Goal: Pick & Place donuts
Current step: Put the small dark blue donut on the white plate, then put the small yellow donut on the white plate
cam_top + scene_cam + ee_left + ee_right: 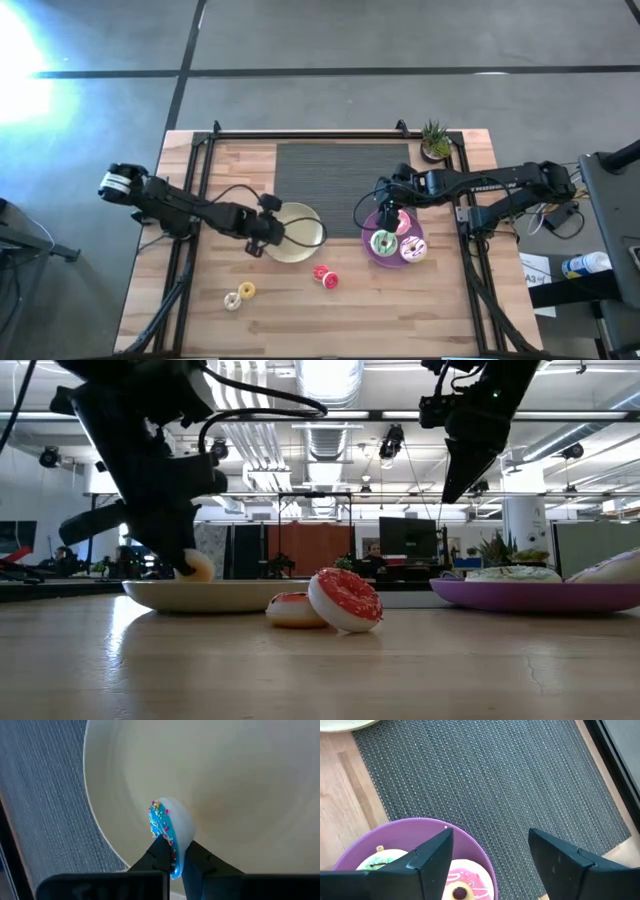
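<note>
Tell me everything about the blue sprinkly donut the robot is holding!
The teal donut is a small toy ring with a whitish, smooth, plastic-looking body and bright blue icing dotted with coloured sprinkles. It stands on edge, not flat, pinched between the two dark fingers of the left hand, which is shut on it. It hangs over the pale-yellow plate, near the plate's rim beside the grey mat. Whether it touches the plate cannot be told.

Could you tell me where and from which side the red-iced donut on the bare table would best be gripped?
The red-iced donut leans tilted on the orange one, edge up. Probably come from above and close the jaws across its ring faces, as the left gripper holds the teal donut.
</note>
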You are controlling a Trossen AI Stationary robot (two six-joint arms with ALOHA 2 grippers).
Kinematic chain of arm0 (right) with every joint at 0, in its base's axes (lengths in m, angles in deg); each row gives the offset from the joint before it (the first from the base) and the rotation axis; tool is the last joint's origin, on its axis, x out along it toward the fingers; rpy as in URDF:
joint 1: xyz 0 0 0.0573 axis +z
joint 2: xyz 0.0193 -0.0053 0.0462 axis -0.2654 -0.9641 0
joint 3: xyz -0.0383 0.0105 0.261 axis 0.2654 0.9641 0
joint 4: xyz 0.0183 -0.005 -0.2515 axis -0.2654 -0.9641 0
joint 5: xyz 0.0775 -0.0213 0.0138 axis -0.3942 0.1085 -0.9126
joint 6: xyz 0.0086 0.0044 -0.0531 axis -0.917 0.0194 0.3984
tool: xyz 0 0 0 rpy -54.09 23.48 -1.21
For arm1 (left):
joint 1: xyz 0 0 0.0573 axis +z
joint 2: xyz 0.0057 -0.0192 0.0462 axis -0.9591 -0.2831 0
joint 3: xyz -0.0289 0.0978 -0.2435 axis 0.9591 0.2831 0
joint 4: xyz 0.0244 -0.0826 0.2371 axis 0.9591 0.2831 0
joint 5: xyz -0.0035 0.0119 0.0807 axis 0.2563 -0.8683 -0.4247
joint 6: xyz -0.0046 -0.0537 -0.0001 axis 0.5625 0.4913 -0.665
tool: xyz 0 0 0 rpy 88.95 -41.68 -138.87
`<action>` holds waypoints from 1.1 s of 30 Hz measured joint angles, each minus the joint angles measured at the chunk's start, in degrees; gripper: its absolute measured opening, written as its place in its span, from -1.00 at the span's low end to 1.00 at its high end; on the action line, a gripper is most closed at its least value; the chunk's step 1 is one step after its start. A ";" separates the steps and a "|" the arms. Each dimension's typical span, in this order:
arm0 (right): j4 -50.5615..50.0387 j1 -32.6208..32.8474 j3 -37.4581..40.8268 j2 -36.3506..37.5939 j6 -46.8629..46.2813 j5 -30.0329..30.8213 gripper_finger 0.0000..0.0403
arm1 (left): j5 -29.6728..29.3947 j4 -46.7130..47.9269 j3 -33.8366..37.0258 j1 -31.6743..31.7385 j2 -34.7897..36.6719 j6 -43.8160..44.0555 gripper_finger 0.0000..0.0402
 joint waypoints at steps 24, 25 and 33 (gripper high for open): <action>-0.29 0.00 0.00 0.00 7.71 0.09 0.18 | 10.25 8.94 -6.88 -4.18 -0.07 22.93 -0.17; -0.31 0.00 0.00 0.00 7.88 0.09 0.18 | 11.64 11.42 -7.63 -4.54 0.29 24.14 -0.17; -0.30 -0.04 0.00 0.02 10.21 0.13 0.18 | 31.47 21.56 -9.42 -8.23 1.73 41.17 -0.17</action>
